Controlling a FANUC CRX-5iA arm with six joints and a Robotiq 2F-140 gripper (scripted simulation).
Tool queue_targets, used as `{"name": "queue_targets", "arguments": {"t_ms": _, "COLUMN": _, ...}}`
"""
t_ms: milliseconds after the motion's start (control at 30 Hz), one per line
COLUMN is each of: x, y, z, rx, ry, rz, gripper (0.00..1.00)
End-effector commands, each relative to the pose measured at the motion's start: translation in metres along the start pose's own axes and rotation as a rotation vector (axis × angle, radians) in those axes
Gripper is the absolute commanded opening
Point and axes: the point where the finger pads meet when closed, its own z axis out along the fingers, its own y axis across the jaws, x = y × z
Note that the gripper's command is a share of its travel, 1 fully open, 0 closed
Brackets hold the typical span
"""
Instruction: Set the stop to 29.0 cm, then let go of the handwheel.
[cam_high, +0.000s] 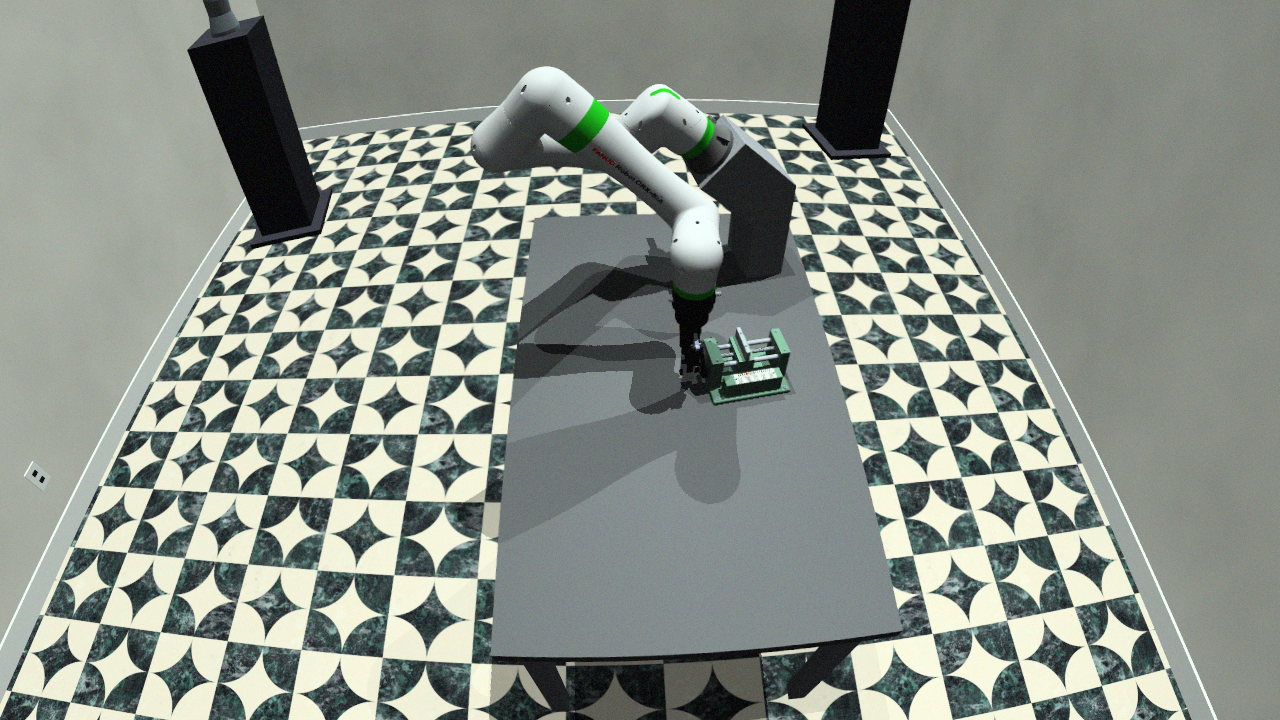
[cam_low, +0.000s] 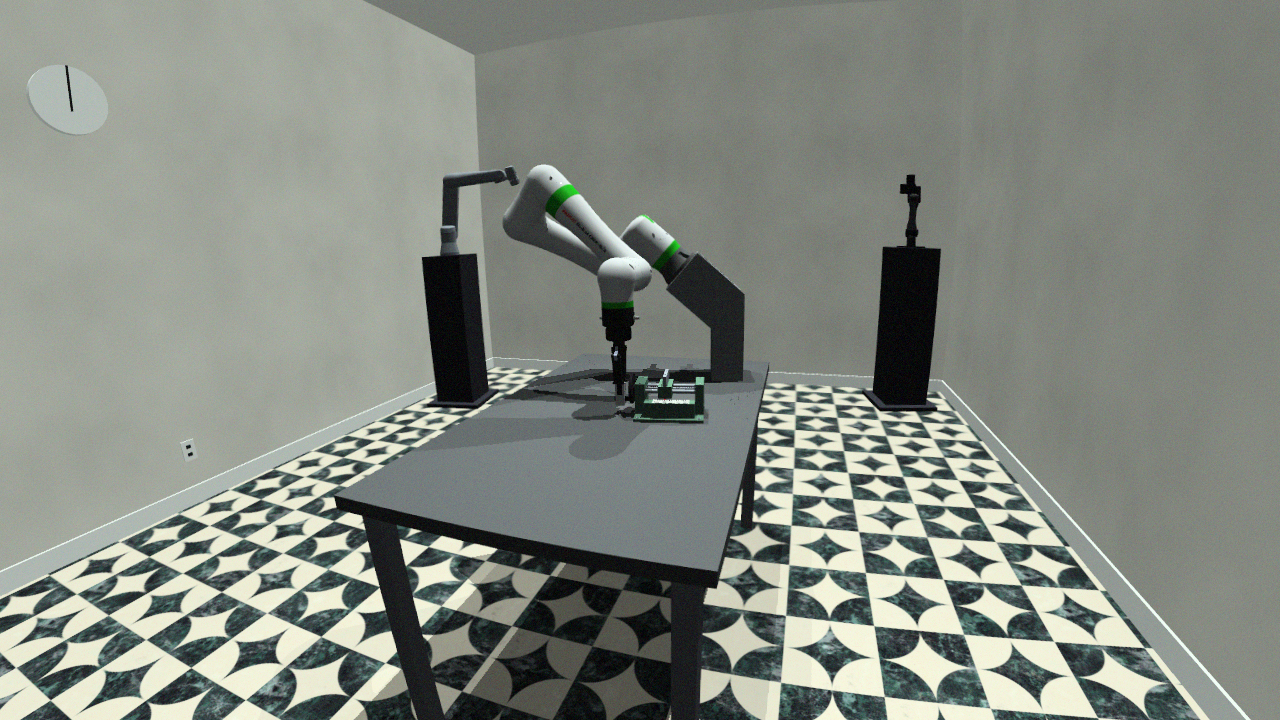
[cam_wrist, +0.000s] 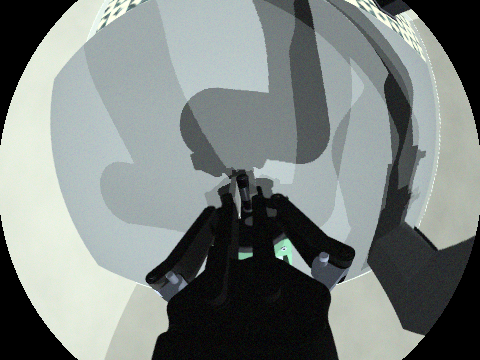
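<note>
A small green stop fixture (cam_high: 750, 364) (cam_low: 669, 397) with silver rails and a white scale strip stands on the grey table (cam_high: 662, 501) (cam_low: 572, 483). Its handwheel sits at the fixture's left end and is mostly hidden by my fingers. My gripper (cam_high: 690, 376) (cam_low: 619, 400) (cam_wrist: 244, 183) points straight down at that end and is shut on the handwheel. In the wrist view only a sliver of the green fixture (cam_wrist: 280, 251) shows behind the dark fingers. The scale reading is too small to read.
The arm's grey pedestal (cam_high: 756, 214) (cam_low: 711, 313) stands at the table's back. Two black pillars (cam_high: 255, 134) (cam_high: 859, 71) stand on the checkered floor behind the table.
</note>
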Motion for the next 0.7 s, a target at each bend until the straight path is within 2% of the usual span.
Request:
{"name": "queue_targets", "arguments": {"t_ms": 0, "x": -0.0001, "y": 0.0011, "z": 0.0000, "rx": 0.000, "ry": 0.000, "rz": 0.000, "gripper": 0.04}}
{"name": "queue_targets", "arguments": {"t_ms": 667, "x": -0.0002, "y": 0.0033, "z": 0.0001, "rx": 0.000, "ry": 0.000, "rz": 0.000, "gripper": 0.04}}
